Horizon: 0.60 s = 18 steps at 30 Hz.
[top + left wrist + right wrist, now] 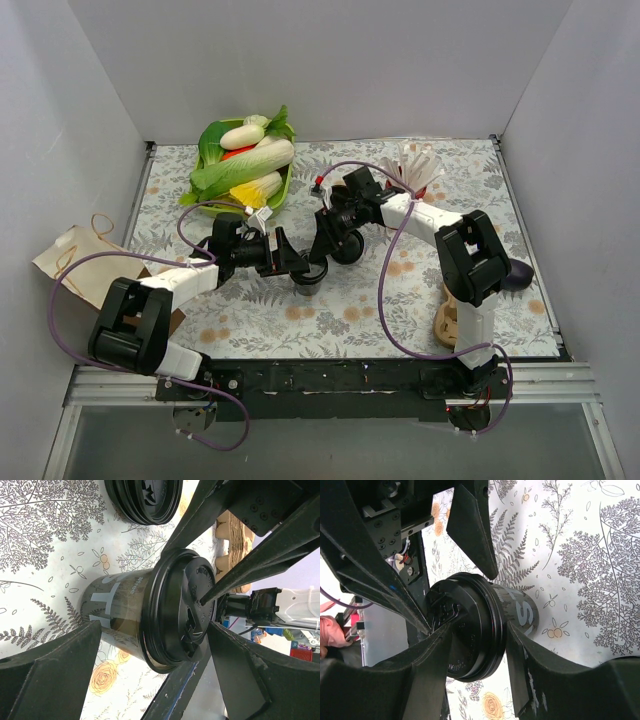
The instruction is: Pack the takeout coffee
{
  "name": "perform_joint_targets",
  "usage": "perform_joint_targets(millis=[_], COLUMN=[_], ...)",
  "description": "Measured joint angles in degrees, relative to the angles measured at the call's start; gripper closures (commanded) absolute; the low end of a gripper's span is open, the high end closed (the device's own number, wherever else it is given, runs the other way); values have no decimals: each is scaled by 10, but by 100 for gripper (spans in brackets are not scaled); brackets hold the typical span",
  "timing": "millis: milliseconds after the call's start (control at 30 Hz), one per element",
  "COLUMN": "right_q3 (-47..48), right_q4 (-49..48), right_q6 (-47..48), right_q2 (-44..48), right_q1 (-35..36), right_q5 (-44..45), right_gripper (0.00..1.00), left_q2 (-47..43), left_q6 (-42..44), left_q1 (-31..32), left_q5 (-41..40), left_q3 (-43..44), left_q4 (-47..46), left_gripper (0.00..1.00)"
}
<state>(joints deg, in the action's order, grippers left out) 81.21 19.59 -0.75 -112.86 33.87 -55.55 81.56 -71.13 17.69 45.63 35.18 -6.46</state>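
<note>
Small black lidded takeout coffee cup [308, 279] stands upright, dead centre of the top view, on the floral table [330, 320]. Left gripper [155, 626] clasps its sides. Right gripper [477, 630] crowds the lid; whether it is clenched, can't tell.

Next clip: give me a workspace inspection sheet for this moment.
Surface: floral cloth, flat, no spills seen.
Job's things: takeout coffee standing on the cloth, lid on; pulp carrier by the right arm's base; paper bag at the left edge.
Clutter: vegetables, red cup of sticks, another black lid near the coffee.
Grippers: left gripper and right gripper both straddle the coffee; grip unclear.
Cables: purple cables loop over the cloth.
Surroundings: white walls on three sides.
</note>
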Motion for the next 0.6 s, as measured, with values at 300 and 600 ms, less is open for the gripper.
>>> perform_joint_targets(millis=[300,600], right_q3=[-5,-4], right_q4=[6,16], right_q6=[10,29], right_q2=[0,0], right_q1=[0,7], right_q5=[14,21], right_gripper=[46,45], left_q2=[-6,-8], left_q6=[0,0], left_q1=[0,-1], left_q5=[-2,-2], left_q3=[-1,-7], left_q4=[0,1], left_gripper=[12,12])
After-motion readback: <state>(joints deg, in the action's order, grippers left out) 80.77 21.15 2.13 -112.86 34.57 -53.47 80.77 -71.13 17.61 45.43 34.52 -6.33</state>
